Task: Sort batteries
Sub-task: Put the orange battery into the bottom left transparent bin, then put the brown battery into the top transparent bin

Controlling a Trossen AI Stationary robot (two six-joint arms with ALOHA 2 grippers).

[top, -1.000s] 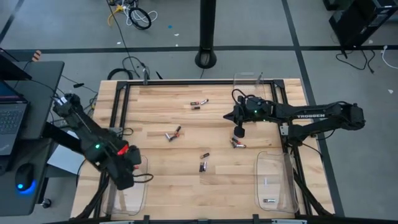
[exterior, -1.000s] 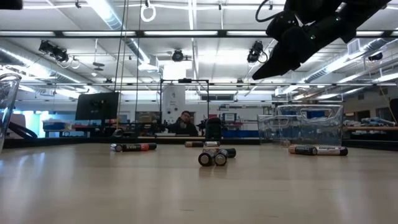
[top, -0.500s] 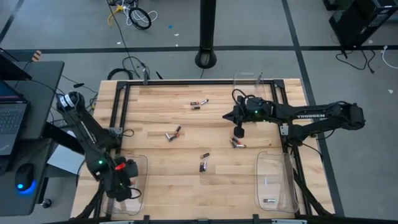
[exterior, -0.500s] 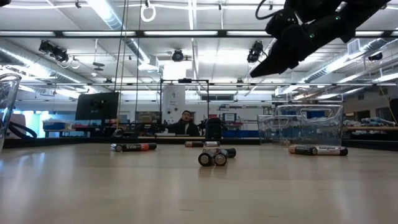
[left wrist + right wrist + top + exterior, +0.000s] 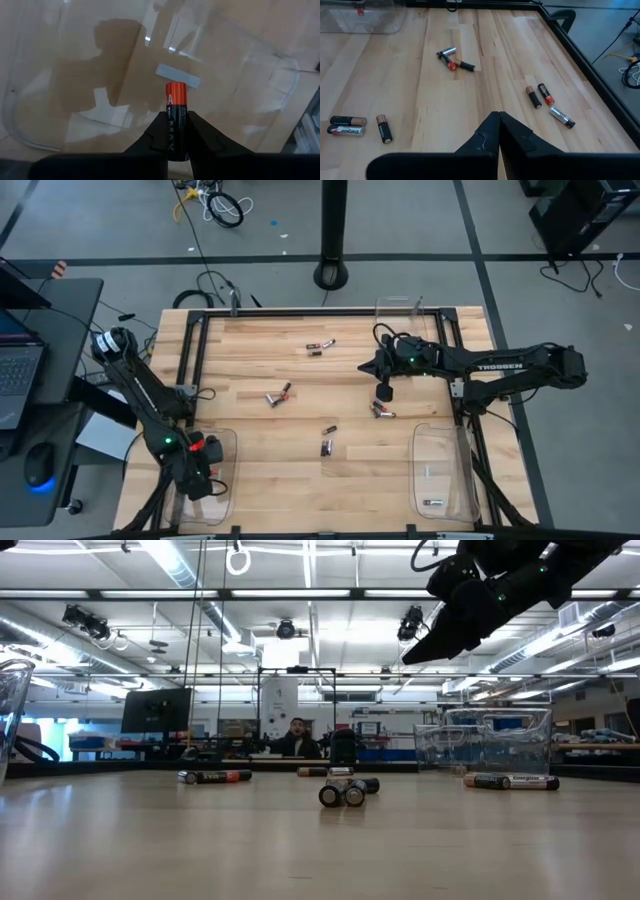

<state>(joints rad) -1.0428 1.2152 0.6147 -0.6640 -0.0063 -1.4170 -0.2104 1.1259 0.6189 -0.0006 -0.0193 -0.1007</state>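
High view: the left gripper (image 5: 203, 480) hangs over the clear tray (image 5: 226, 442) at the table's (image 5: 300, 470) near-left corner, pinching a red-and-black battery (image 5: 175, 120) whose red end pokes out between the fingers. The right gripper (image 5: 386, 392) hovers above the table's right middle, its fingers pressed together on nothing. Loose batteries lie scattered on the wood: three just beside the right gripper, three near the centre, three left of centre, and three (image 5: 320, 346) toward the far edge. The right tray (image 5: 462, 450) holds one cell (image 5: 431, 502).
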